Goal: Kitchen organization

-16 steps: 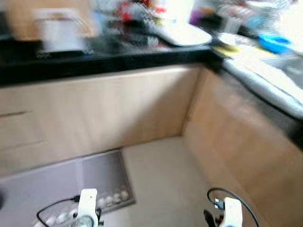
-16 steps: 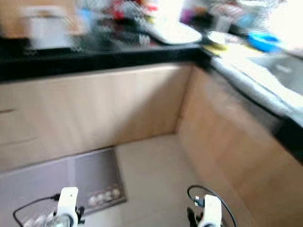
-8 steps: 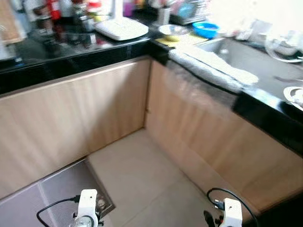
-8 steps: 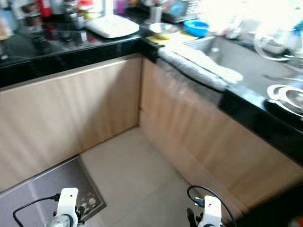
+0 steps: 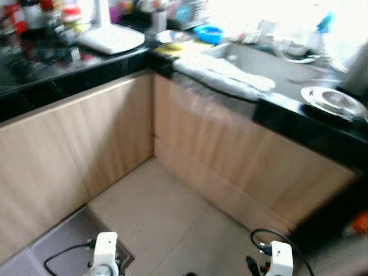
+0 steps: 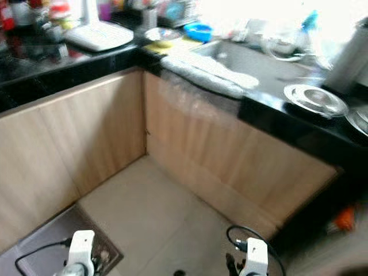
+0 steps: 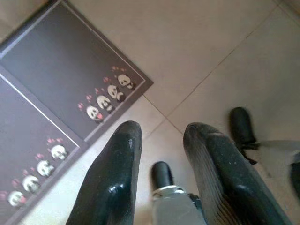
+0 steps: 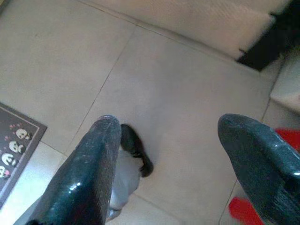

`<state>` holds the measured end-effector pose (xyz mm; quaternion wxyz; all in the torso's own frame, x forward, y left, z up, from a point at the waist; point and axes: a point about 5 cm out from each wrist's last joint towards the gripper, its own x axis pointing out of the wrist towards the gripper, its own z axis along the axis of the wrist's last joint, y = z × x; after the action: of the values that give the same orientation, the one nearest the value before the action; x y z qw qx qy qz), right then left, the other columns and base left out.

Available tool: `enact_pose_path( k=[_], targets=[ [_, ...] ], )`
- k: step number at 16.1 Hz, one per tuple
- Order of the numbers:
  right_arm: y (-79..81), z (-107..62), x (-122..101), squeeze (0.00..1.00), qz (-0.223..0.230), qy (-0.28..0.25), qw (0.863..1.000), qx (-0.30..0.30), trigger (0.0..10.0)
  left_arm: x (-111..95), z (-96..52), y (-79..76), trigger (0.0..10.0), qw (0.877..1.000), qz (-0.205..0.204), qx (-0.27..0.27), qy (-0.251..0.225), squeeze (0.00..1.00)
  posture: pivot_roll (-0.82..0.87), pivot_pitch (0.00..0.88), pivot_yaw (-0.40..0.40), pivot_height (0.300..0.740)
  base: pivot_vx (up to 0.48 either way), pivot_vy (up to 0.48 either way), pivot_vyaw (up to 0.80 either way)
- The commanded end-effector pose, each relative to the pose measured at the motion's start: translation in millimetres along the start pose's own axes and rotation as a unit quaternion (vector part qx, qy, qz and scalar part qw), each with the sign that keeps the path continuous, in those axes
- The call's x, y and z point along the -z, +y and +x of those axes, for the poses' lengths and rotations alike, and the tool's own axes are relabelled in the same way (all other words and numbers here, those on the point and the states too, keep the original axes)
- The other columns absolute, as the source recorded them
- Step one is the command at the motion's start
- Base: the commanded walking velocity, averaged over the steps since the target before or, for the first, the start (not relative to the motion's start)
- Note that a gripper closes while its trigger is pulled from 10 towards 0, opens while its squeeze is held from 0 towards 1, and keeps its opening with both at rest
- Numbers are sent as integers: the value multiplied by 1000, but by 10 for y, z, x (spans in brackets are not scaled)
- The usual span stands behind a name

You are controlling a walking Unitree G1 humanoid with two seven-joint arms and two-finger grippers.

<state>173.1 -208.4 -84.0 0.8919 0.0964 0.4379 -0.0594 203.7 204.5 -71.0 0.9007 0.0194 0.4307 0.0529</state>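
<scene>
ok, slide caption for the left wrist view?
Left gripper open, hanging above tiled floor beside the dark panda-print mat.

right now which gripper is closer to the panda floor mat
Left. The left gripper hangs low beside the panda floor mat, almost over its corner; the right gripper hangs over bare tile, farther toward the sink-side cabinets.

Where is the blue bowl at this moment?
In the eye views, the blue bowl sits far back on the black counter, beside the sink and a metal bowl.
</scene>
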Motion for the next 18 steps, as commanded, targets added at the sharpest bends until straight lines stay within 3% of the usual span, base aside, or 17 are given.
enact_pose_path(
  k=[1, 5, 12, 18],
  targets=[
    [-55, -7, -16, 0, -4, 0, 1000, 8, 10000, 8, 4, -74, 10000, 1000, 6, 7, 7, 0, -77, 46, -87, 740, 0, 0, -738],
    [-50, -6, -15, 0, -3, 0, 1000, 8, 10000, 29, 0, -82, 10000, 1000, 8, 8, 6, 0, -75, 44, -84, 740, 0, 0, -742],
    [-44, -9, 3, 0, 2, 1, 1000, 8, 10000, 19, -5, 57, 10000, 1000, 11, 1, 6, 0, -76, 47, -76, 740, 0, 0, -739],
    [-44, -9, 3, 0, 1, 1, 1000, 7, 10000, 50, -6, -21, 10000, 1000, 11, 4, 11, 0, -78, 48, -77, 740, 0, 0, -738]
  ],
)
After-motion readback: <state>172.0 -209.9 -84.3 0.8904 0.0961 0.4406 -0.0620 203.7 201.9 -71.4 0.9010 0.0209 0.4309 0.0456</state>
